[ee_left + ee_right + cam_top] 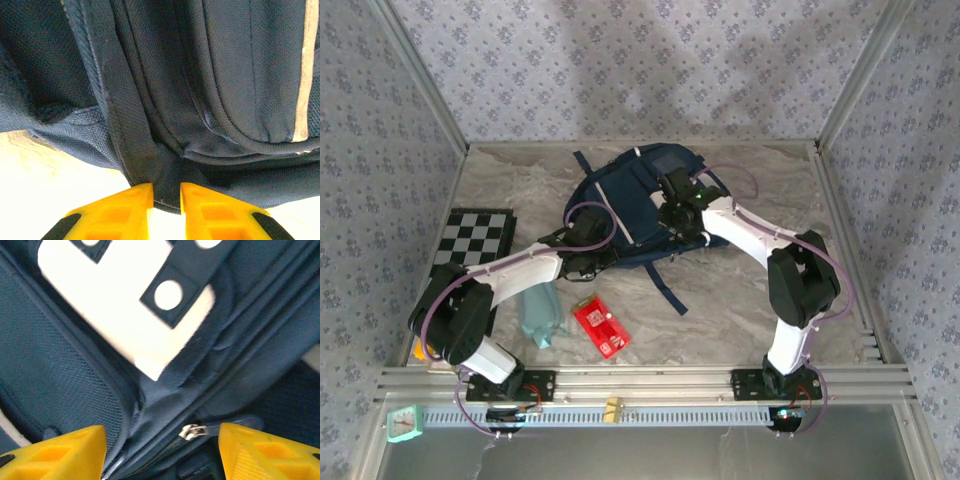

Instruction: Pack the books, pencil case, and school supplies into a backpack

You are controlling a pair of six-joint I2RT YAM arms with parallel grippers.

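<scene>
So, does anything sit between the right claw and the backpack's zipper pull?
Nothing visible does. The zipper pull lies bare on the backpack, right in the gap of the open right claw. The left claw pinches a fold of backpack fabric elsewhere, not across that gap.

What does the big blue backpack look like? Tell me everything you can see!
The backpack is navy woven fabric, lying on the table with a dark strap trailing toward the near edge. It has a white trim line, a white patch and a silver zipper pull. The left gripper pinches a fold at its edge; the right gripper is open with the zipper pull between its fingers.
</scene>
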